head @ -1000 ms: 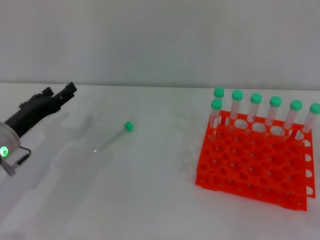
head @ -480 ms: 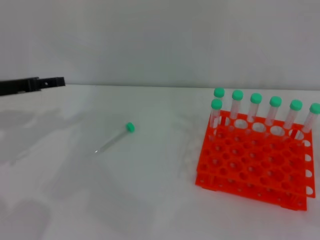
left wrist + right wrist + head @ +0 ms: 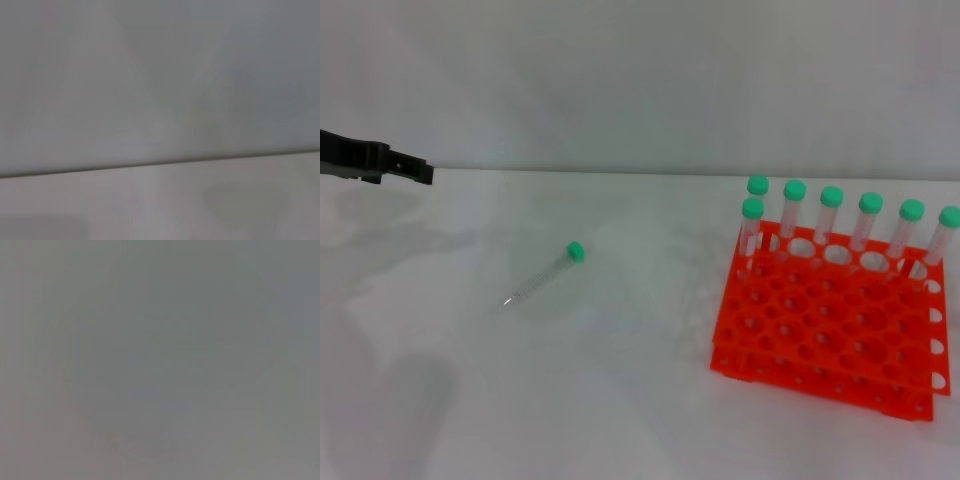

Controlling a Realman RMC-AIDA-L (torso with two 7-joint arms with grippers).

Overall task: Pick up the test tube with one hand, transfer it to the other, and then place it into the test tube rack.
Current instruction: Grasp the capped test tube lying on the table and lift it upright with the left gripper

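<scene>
A: While the test tube lies flat on the white tabletop, where's the left hand?

B: Far left edge of the head view, up near the back edge of the tabletop, well apart from the tube. Only a dark bit of it shows, pointing toward the middle. Can't tell if the fingers are wide or narrow; too little in view.

A: Tube orientation?

B: Lying diagonal. Green cap points to the back and toward the rack side, tapered tip to the front-left. Nothing touches it.

A: And the test tube rack?

B: Bright orange, stacked tiers w/ a grid of round holes, sits on the right side of the tabletop, well apart from the loose tube. Seven capped tubes stand upright in it: six along the back row, one more just in front at that row's left end. All w/ green caps. Remaining holes look open.

A: Right hand?

B: Not seen in the head view. Right wrist view is plain grey, no detail to read.

A: Left wrist view?

B: Just grey wall above, pale tabletop surface below, a dark line between them. No tube, no fingers visible.
</scene>
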